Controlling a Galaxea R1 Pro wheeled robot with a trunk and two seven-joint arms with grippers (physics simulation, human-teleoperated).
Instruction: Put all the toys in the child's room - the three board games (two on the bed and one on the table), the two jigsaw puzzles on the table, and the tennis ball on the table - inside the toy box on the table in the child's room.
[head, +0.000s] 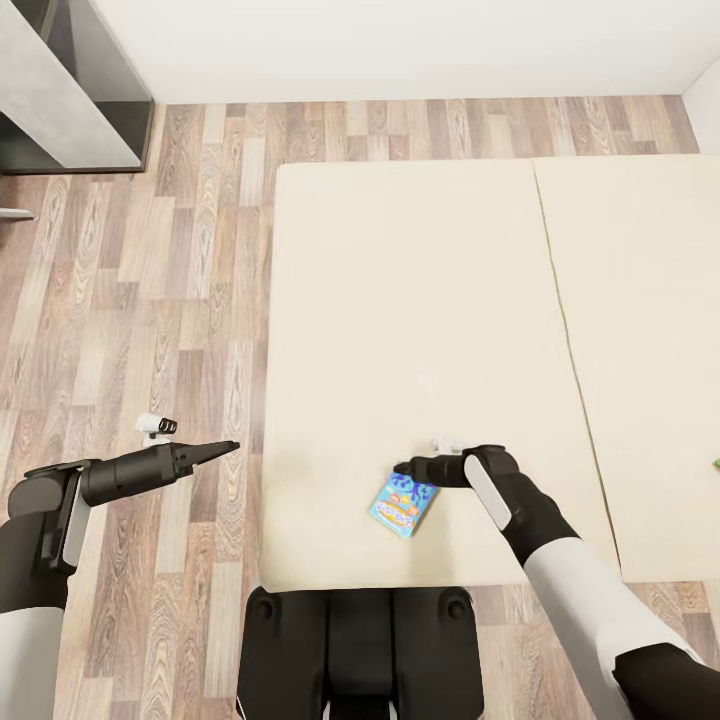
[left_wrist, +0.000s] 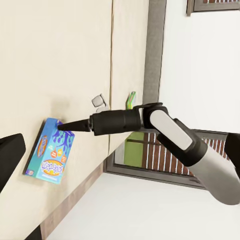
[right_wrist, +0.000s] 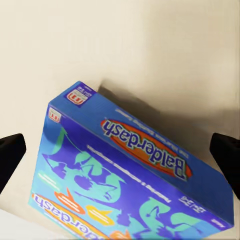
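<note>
Item: blue board game (head: 403, 504), lying flat on the bed (head: 400, 300) near its front edge. Right gripper (head: 403, 468) hovering just over it, spread wide; right wrist view showing "Balderdash" lettering. Left gripper (head: 222, 448) hanging over floor (head: 150, 300), spread wide.

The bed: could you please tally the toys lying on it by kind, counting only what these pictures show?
Blue board game: 1, lying flat on the bed at the right gripper.
Green-edged box: 1, at the mattress's far edge, mostly out of frame; its kind is unclear.
Total: 2
</note>
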